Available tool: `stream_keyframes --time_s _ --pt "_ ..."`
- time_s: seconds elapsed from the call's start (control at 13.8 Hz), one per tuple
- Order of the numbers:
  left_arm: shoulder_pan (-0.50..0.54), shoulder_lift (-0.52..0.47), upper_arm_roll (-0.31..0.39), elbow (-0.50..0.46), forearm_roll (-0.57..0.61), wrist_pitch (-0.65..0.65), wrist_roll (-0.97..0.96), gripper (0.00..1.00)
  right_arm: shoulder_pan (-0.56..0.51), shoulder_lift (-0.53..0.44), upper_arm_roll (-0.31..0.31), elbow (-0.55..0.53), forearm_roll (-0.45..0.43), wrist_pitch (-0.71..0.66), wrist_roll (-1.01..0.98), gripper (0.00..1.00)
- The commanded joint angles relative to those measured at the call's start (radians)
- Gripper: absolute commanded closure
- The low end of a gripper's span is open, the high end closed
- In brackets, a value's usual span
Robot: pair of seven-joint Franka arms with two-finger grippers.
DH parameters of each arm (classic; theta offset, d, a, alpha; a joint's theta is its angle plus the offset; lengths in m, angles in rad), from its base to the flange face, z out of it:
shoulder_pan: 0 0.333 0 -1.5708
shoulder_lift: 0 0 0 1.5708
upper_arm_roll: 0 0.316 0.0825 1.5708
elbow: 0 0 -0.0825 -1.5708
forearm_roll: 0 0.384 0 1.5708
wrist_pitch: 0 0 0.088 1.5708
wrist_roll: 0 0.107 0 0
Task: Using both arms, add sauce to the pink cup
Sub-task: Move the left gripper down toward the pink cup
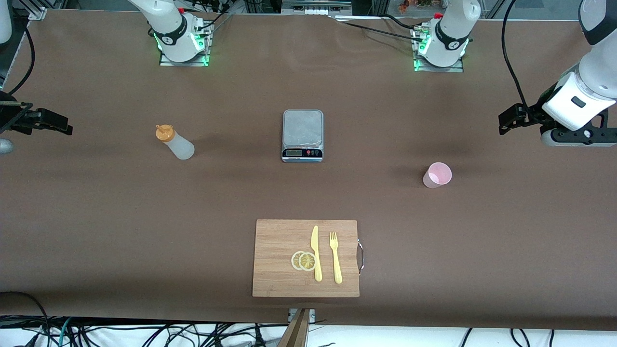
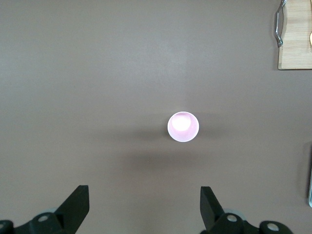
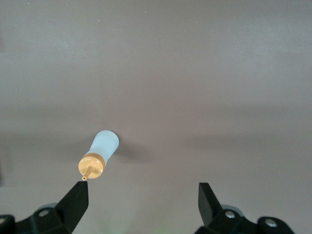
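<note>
The sauce (image 1: 174, 142) is a whitish squeeze bottle with an orange nozzle cap, standing upright toward the right arm's end of the table. In the right wrist view the sauce (image 3: 100, 153) shows from above, off to one side of the open right gripper (image 3: 143, 200). That right gripper (image 1: 48, 123) hangs over the table's end, apart from the bottle. The pink cup (image 1: 437, 175) stands upright toward the left arm's end. My left gripper (image 1: 512, 119) hovers open over that end, holding nothing. The left wrist view shows the cup (image 2: 183, 126) ahead of the left gripper (image 2: 145, 204).
A grey kitchen scale (image 1: 302, 135) sits mid-table between bottle and cup. Nearer the front camera lies a wooden cutting board (image 1: 279, 241) with a yellow knife (image 1: 315, 253), a yellow fork (image 1: 335, 258) and lemon slices (image 1: 303, 260). The board's corner (image 2: 295, 34) shows in the left wrist view.
</note>
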Motion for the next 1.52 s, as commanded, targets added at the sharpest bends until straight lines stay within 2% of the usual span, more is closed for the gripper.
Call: stream_keyframes --time_s 0.0,0.22,0.65,1.31,1.45 --pt "-0.014 -0.027 0.017 -0.026 -0.035 0.016 -0.013 0.0 -0.003 0.004 0.002 0.02 -0.005 -0.018 0.021 0.0" --pt "-0.01 -0.024 0.017 -0.018 -0.034 0.015 -0.009 0.0 -0.003 0.004 0.004 0.02 -0.006 -0.018 0.024 0.0" --pt "-0.007 0.004 0.01 0.054 -0.035 -0.072 -0.009 0.0 -0.003 0.004 0.004 0.02 -0.003 -0.018 0.024 0.0" --pt "0.015 0.012 0.017 0.059 -0.037 -0.111 0.011 0.0 -0.003 0.004 0.002 0.02 -0.002 -0.018 0.026 0.0" --pt "0.019 0.038 0.017 0.085 -0.035 -0.111 0.014 0.0 -0.003 0.004 0.002 0.02 -0.003 -0.018 0.024 0.0"
